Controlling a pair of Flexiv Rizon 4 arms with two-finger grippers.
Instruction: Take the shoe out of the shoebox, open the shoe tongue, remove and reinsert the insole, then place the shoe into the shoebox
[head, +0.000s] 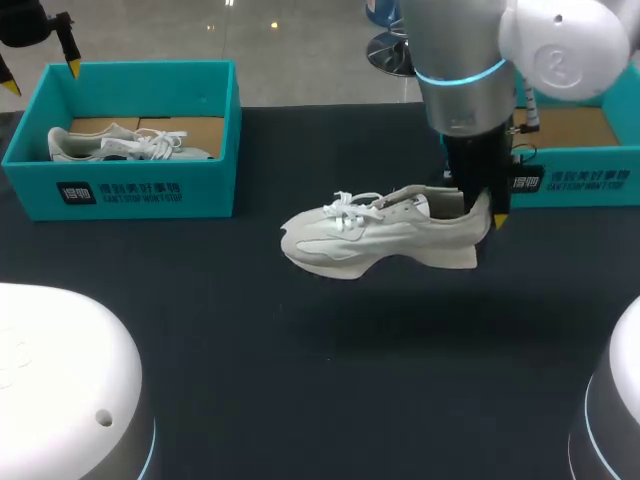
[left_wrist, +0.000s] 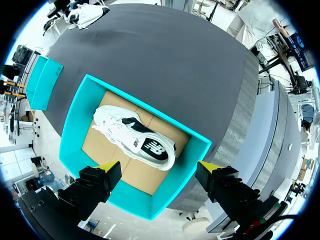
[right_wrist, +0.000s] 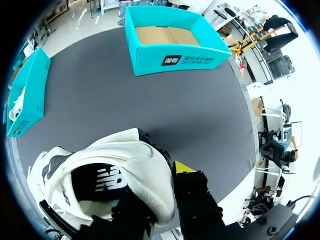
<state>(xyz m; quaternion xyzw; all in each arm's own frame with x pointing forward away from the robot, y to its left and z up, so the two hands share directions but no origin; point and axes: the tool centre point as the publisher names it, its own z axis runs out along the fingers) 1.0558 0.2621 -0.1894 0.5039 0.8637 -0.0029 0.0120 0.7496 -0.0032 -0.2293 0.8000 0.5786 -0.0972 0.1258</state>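
Centrally, the shoe (head: 380, 235) hangs over the counter (head: 300, 380), heel clamped in the right pincer (head: 478, 212). Upper right stands the right shoebox (head: 585, 182). Upper left, the left pincer (head: 40, 75), fingers apart, hovers above the left shoebox (head: 130, 190), which holds a second shoe (head: 120, 145).

Left hand (left_wrist: 159, 166) hangs open; right hand (head: 478, 205) pinches the shoe (head: 380, 235) heel.

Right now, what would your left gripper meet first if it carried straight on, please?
Probably the white shoe lying in the teal box below the left gripper, or the box's floor beside it; depth is unclear.
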